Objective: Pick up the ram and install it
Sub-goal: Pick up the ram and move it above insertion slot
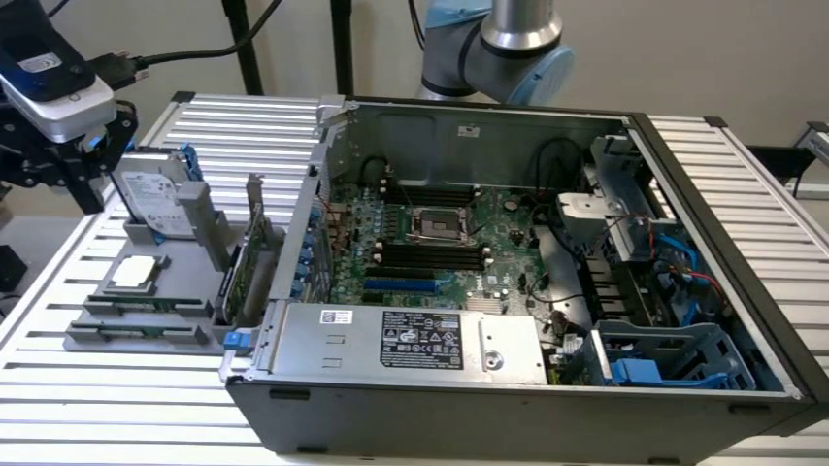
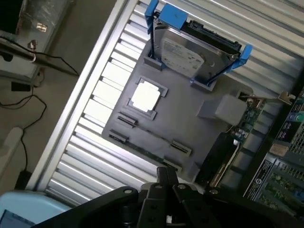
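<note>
**End effector shut and empty above the parts tray**

The end effector (image 1: 58,160) hangs at about ten o'clock in the exterior view, up over the far corner of the grey tray (image 1: 182,291). In the wrist view its fingers (image 2: 166,175) are pressed together with nothing between them.

The ram (image 1: 143,305) sits on edge between grey clips at the near end of the tray, at about five o'clock from the end effector in the exterior view. In the wrist view the ram (image 2: 142,151) lies close to the fingertips but clear of them. A second clip row runs parallel beside it, and whether it holds another stick cannot be told.

The tray (image 2: 185,123) also carries a silver processor (image 1: 136,274) (image 2: 146,96) in a square seat. A hard drive (image 1: 153,199) (image 2: 185,50) stands upright on it in a blue bracket. A card (image 1: 247,262) stands on edge at the tray's three o'clock side, next to the case (image 1: 518,388).

The case lies open on the slatted tabletop (image 1: 104,388), showing the motherboard (image 1: 441,243) with its black slots at the centre.
</note>
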Controlling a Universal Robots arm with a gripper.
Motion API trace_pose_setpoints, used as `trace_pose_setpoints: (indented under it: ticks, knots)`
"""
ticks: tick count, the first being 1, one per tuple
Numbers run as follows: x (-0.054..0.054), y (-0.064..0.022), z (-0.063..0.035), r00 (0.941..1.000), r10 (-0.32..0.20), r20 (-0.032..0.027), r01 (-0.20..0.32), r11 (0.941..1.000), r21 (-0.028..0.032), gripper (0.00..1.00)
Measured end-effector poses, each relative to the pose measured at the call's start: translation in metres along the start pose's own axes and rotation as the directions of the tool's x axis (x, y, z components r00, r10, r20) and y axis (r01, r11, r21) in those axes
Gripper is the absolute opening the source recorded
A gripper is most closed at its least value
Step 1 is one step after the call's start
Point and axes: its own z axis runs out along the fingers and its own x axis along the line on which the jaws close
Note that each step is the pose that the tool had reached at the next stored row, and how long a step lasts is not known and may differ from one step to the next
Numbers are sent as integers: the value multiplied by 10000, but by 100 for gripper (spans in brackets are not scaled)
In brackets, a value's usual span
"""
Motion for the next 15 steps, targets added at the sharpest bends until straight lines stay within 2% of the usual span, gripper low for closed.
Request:
trace_pose_setpoints:
  ticks: [4, 8, 12, 15]
  knots:
    - [-1, -1, 18, 9973, -733, -31, 733, 9973, 19, 11]
    - [-1, -1, 36, 9894, -1453, -64, 1454, 9894, 36, 11]
    - [-2, -2, 54, 9764, -2160, -99, 2160, 9764, 51, 11]
    - [-2, -3, 67, 9628, -2698, -125, 2699, 9629, 61, 11]
